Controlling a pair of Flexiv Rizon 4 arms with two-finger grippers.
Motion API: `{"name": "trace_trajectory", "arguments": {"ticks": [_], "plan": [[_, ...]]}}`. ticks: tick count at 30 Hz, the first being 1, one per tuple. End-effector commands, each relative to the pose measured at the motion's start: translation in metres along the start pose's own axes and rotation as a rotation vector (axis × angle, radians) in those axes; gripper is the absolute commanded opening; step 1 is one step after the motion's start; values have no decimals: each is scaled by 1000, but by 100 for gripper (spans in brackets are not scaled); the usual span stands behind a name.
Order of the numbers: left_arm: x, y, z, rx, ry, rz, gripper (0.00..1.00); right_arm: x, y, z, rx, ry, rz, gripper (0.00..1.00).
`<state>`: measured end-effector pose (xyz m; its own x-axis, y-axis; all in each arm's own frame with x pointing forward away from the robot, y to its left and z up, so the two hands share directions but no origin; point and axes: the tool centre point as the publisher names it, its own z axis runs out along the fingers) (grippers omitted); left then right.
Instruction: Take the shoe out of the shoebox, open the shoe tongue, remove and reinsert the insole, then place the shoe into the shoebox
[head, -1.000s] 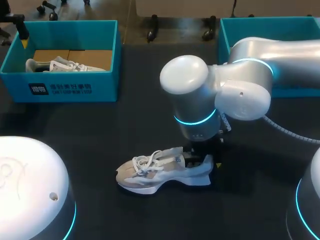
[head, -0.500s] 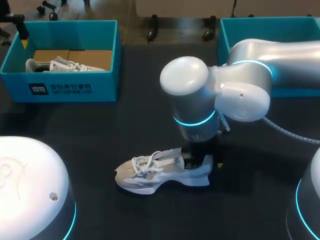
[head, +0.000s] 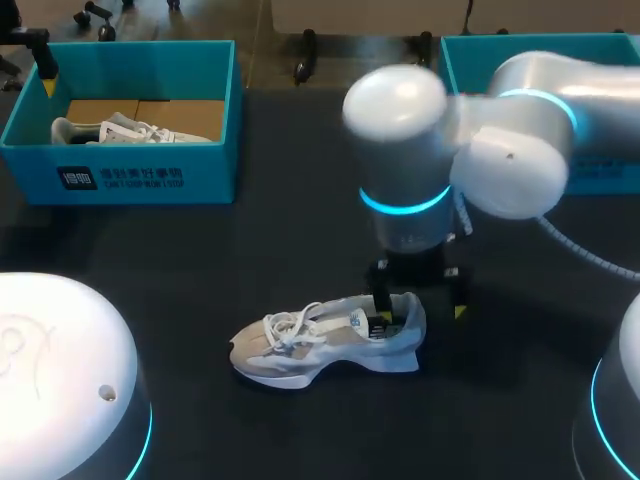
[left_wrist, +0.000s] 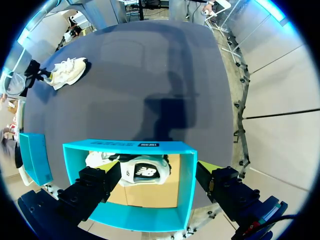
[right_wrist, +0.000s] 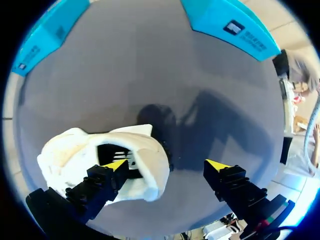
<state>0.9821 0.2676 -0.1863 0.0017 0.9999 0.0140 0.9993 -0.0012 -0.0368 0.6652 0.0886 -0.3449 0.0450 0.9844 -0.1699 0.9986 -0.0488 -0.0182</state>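
The right arm (head: 440, 140) is blurred in the head view, its wrist above the plainly visible right tool (head: 420, 305) at the heel of the shoe (head: 320, 340). Under that tool the shoe's opening shows the dark insole with its logo. Ahead of the left tool (left_wrist: 157, 179), the shoebox (left_wrist: 125, 146) wall hides part of the boxed shoe (left_wrist: 142, 170).

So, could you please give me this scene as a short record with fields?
shoe: upright on the table, outside both boxes
right hand: open, one finger at the shoe's opening, the other outside the heel
left hand: open, above the shoebox
shoebox contents: a second shoe
other box: behind the right arm, contents not visible
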Motion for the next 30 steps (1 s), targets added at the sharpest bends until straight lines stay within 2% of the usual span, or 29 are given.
{"name": "trace_trajectory", "arguments": {"ticks": [1, 8, 17, 18, 20, 21, 22, 30], "plan": [[0, 0, -1, 1, 3, 1, 100, -39, -3, -24, -24, 220, -52, 100], [0, 0, -1, 1, 3, 1, 100, -57, -2, -43, -45, 458, -221, 100], [0, 0, -1, 1, 3, 1, 100, -72, 1, -40, -81, 661, -462, 100], [0, 0, -1, 1, 3, 1, 100, -73, 2, -40, -94, 702, -502, 100], [0, 0, -1, 1, 3, 1, 100, -74, 2, -39, -144, 854, -628, 100], [0, 0, -1, 1, 3, 1, 100, -76, 1, -38, -172, 877, -703, 100], [0, 0, -1, 1, 3, 1, 100, -72, 1, -34, -162, 804, -745, 100], [0, 0, -1, 1, 3, 1, 100, -72, 1, -34, -162, 804, -745, 100]]}}
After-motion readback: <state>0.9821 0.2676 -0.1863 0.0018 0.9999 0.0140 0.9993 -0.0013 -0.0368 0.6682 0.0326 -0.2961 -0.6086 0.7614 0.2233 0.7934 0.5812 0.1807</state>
